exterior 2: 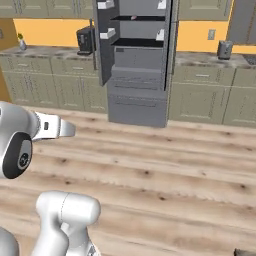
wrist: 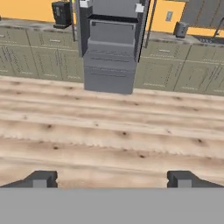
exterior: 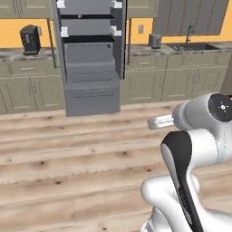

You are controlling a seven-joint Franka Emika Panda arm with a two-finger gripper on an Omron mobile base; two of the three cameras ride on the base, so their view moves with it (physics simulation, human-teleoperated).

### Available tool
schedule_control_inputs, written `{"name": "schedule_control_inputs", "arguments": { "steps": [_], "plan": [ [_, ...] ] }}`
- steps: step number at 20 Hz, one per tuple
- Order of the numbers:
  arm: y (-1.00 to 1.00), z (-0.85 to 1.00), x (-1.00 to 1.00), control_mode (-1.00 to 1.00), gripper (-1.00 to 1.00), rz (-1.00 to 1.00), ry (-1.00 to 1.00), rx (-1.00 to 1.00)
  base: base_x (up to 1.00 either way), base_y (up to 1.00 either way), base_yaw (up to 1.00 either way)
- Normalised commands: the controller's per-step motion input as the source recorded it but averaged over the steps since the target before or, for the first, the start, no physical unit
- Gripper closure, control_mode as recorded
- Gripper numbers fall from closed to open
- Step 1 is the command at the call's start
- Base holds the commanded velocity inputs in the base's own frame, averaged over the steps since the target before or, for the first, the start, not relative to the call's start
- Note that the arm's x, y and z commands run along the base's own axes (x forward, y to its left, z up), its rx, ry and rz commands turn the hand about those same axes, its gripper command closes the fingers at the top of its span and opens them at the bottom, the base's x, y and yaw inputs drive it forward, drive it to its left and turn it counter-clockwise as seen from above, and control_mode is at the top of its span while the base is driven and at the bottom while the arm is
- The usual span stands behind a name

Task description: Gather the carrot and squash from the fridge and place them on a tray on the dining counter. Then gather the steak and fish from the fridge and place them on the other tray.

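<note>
The grey fridge (exterior: 90, 59) (exterior 2: 137, 65) (wrist: 111, 43) stands open against the far wall, across a stretch of wooden floor, with its doors swung out and its shelves and drawers showing. A tiny reddish speck (exterior 2: 134, 17) lies on an upper shelf, too small to name. The carrot, squash, steak, fish and both trays are out of view or too small to make out. My gripper (wrist: 111, 180) is open, well short of the fridge and pointing at it, with nothing between its dark fingertips (wrist: 41, 178).
Grey-green base cabinets (exterior: 27, 86) run along the wall on both sides of the fridge. A black coffee machine (exterior: 30, 40) (exterior 2: 85, 39) sits on the counter to its left. To its right are a small grey appliance (exterior: 155, 41) (exterior 2: 225, 49) and a sink (exterior: 192, 45).
</note>
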Motion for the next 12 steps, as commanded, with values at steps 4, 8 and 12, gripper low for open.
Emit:
{"name": "schedule_control_inputs", "arguments": {
  "steps": [4,8,12],
  "plan": [
    [0.0,0.0,0.0,1.0,-1.0,0.0,0.0,0.0,1.0,0.0,0.09],
    [0.0,0.0,0.0,1.0,-1.0,0.0,0.0,0.0,1.0,-0.1,0.13],
    [0.0,0.0,0.0,1.0,-1.0,0.0,0.0,0.0,1.0,-0.14,0.12]
  ]
}}
